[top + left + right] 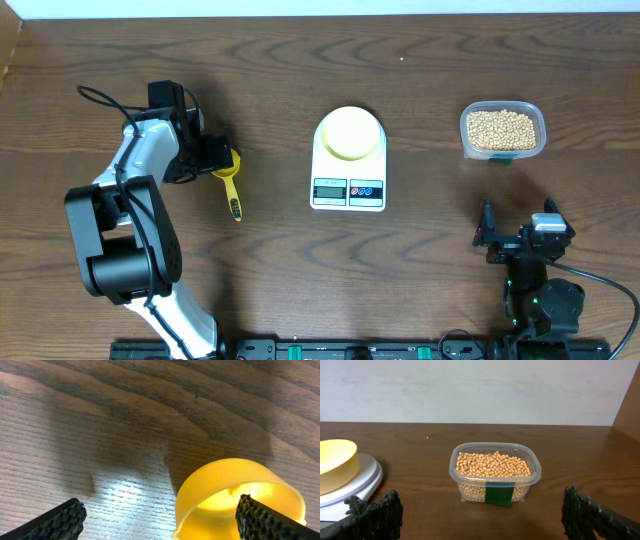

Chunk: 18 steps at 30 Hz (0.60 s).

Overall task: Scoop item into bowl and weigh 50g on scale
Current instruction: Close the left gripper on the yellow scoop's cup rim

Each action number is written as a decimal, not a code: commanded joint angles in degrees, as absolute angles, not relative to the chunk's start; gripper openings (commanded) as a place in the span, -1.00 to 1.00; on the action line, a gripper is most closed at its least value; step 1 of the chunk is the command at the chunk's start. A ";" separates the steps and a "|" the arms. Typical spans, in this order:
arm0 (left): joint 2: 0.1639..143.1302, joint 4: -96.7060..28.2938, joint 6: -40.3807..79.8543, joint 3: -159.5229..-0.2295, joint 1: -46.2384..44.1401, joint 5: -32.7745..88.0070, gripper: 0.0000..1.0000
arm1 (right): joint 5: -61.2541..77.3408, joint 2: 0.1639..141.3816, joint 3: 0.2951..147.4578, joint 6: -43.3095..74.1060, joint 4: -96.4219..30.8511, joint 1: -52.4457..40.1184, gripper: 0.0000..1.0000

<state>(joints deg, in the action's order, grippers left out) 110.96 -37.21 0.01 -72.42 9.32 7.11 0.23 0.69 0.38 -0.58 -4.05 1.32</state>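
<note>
Tan beans [502, 127] fill a clear tub at the back right, and the right wrist view shows them again [492, 463]. The pale yellow bowl [350, 132] stands on the white scale [348, 190] at the table's middle; both appear at the left edge of the right wrist view, bowl [335, 465] over scale [357, 482]. A bright yellow scoop [232, 188] lies on the table at the left. My left gripper [212, 158] is open over its cup [230, 490], which sits close against the right finger [262, 520]. Near the front edge my right gripper [518, 220] stands open and empty, facing the tub.
The clear tub [495, 485] carries a green label on its near side. Bare wooden table [485, 515] lies between my right fingers and the tub. A pale wall runs along the table's far edge.
</note>
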 commanded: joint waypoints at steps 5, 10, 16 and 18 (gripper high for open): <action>112.01 -36.82 -0.36 -70.72 9.63 6.35 0.95 | 0.16 0.32 0.30 0.16 -4.32 1.63 0.99; 111.98 -36.73 -0.36 -70.65 9.63 6.35 0.95 | 0.16 0.32 0.30 0.16 -4.32 1.63 0.98; 112.01 -36.77 -0.36 -70.61 9.63 6.35 0.95 | 0.16 0.32 0.30 0.16 -4.32 1.63 0.98; 112.01 -36.77 -0.36 -70.61 9.63 6.35 0.95 | 0.16 0.32 0.30 0.16 -4.34 1.63 0.99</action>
<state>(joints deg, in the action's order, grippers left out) 111.02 -36.86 0.01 -70.94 9.32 7.11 0.23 0.69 0.38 -0.58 -4.05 1.32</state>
